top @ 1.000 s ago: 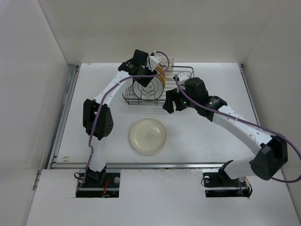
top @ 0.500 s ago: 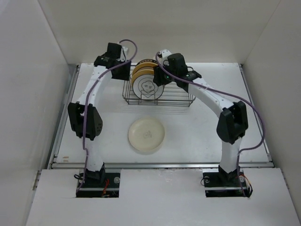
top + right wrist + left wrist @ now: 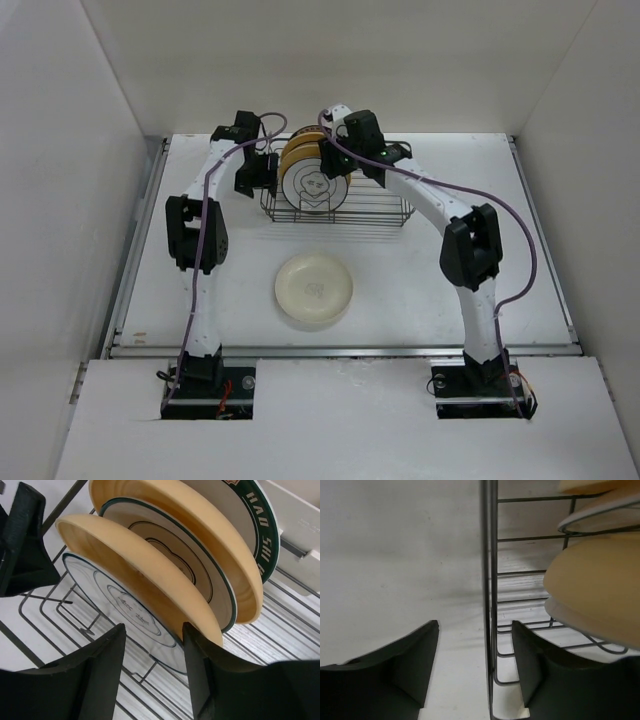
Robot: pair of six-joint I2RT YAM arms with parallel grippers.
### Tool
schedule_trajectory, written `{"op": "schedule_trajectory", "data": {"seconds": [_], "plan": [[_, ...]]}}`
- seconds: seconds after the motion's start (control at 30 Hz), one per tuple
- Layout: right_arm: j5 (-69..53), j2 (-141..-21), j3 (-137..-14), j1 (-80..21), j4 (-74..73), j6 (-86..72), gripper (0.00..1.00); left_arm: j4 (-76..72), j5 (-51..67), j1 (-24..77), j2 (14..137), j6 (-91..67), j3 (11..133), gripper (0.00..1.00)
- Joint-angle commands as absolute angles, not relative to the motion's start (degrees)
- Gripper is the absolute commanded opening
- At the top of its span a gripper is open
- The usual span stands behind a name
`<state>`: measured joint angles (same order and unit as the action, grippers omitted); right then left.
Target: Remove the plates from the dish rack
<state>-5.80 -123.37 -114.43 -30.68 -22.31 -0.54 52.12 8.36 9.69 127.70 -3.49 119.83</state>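
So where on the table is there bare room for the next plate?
Bare table between the cream plate and the right arm, and more beyond that arm to the right edge. Crowded at the rack: left gripper straddles its end wall, right gripper at the racked plates.

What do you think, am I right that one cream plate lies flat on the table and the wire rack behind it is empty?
Not quite. The cream plate does lie flat on the table, but the wire rack behind it is not empty: the right wrist view shows several plates standing on edge in it.
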Motion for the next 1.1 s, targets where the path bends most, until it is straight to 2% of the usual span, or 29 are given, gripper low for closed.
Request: {"op": "schedule_trajectory", "data": {"seconds": [0.0, 0.03, 0.07, 0.13, 0.17, 0.23, 0.5, 0.77, 0.97, 1.07], "plan": [[-4.5, -125.7, -117.2, -30.1, -20.4, 0.9, 0.52, 54.1, 8.6, 9.1, 127.3, -4.7, 121.9, 0.57], [-4.5, -125.7, -117.2, -30.1, -20.4, 0.9, 0.42, 54.1, 8.6, 9.1, 128.0, -4.7, 121.9, 0.46], [-4.5, -125.7, -117.2, -30.1, -20.4, 1.4, 0.34, 54.1, 8.6, 8.5, 128.0, -4.7, 121.9, 0.39], [-3.9, -125.7, -117.2, -30.1, -20.4, 2.0, 0.11, 54.1, 10.9, 8.5, 128.5, -4.7, 121.9, 0.26], [-2.8, -125.7, -117.2, -30.1, -20.4, 2.0, 0.07, 54.7, 11.9, 8.5, 129.1, -4.7, 121.9, 0.14], [-1.1, -125.7, -116.6, -30.1, -19.9, 2.6, 0.01, 56.8, 13.9, 8.5, 130.5, -4.7, 122.6, 0.01], [-2.6, -119.5, -114.7, -30.1, -17.2, 5.2, 0.00, 58.5, 18.9, 8.5, 131.3, -8.3, 121.5, 0.00], [3.0, -105.0, -99.7, -31.4, -5.5, 5.2, 0.00, 57.4, 20.2, 7.5, 128.5, -11.2, 119.4, 0.00], [5.7, -100.9, -98.1, -31.4, -6.7, 3.8, 0.00, 57.4, 20.2, 7.5, 128.0, -11.2, 118.8, 0.00], [5.2, -98.4, -98.1, -30.3, -9.3, -3.7, 0.00, 57.4, 20.2, 7.5, 127.4, -11.2, 118.2, 0.00]]}}
